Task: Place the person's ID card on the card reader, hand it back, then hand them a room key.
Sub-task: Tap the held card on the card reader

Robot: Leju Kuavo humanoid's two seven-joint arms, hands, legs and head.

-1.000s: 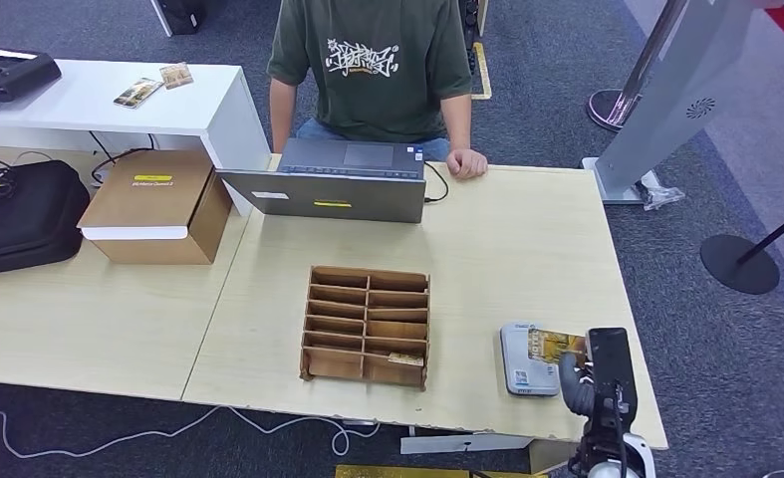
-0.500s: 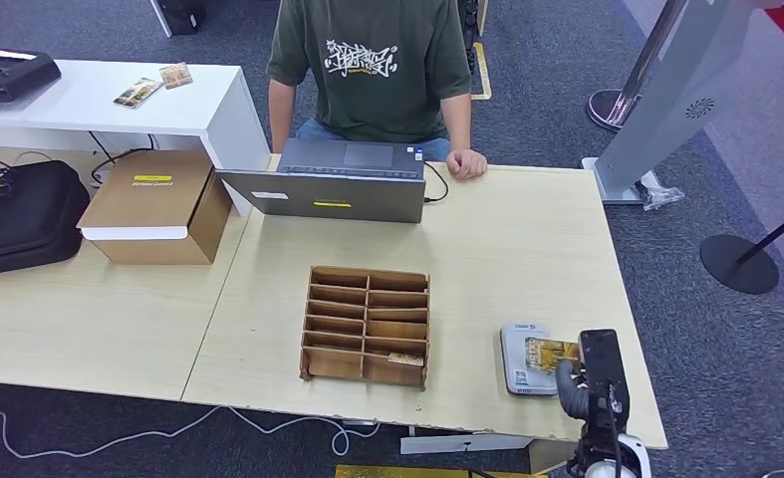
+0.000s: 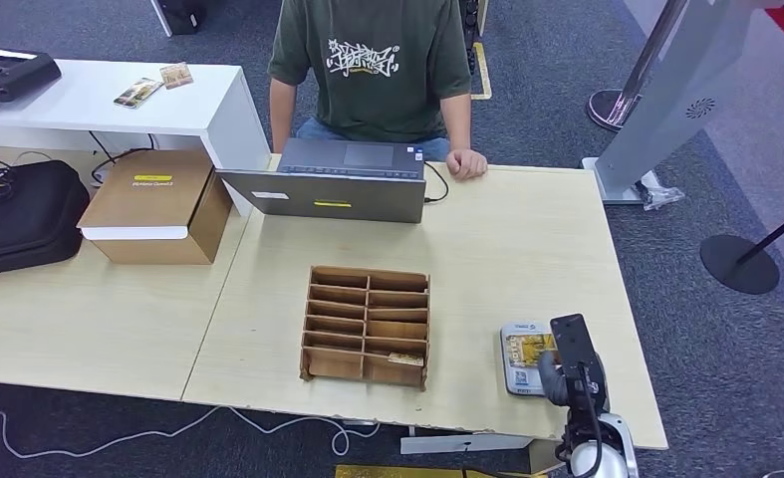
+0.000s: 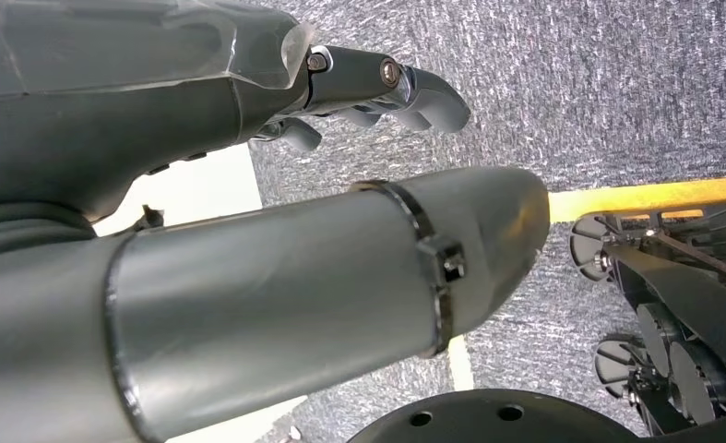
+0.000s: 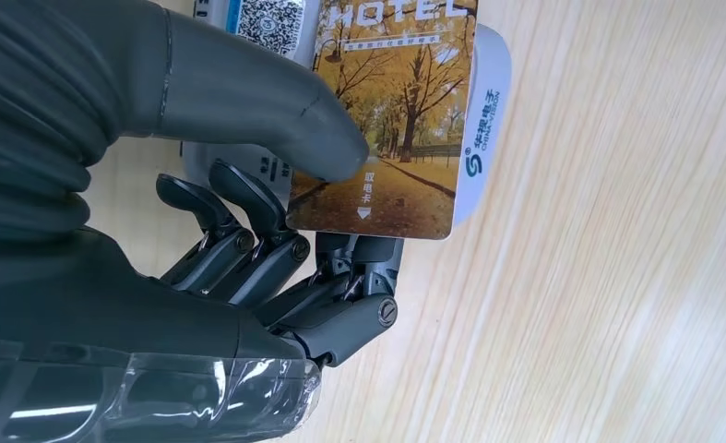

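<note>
A card (image 3: 526,349) with an autumn tree picture and the word HOTEL lies over the grey-white card reader (image 3: 518,375) at the table's near right. My right hand (image 3: 565,370) holds it. In the right wrist view the thumb (image 5: 276,111) presses on top of the card (image 5: 396,120) and the fingers (image 5: 248,245) sit under its edge, with the reader (image 5: 491,88) showing beyond it. Whether the card touches the reader I cannot tell. My left hand (image 4: 377,78) hangs over the carpet with nothing in it. The person (image 3: 373,70) sits across the table, one hand (image 3: 466,162) resting on its far edge.
A wooden compartment rack (image 3: 367,326) stands at the table's middle, with a card (image 3: 405,358) in a near slot. A laptop (image 3: 333,181) sits before the person. A cardboard box (image 3: 158,206) and a black bag (image 3: 19,214) lie at the left.
My right hand has moved left and farther over the table, carrying the card from the reader's right edge to above its middle. The person has not moved.
</note>
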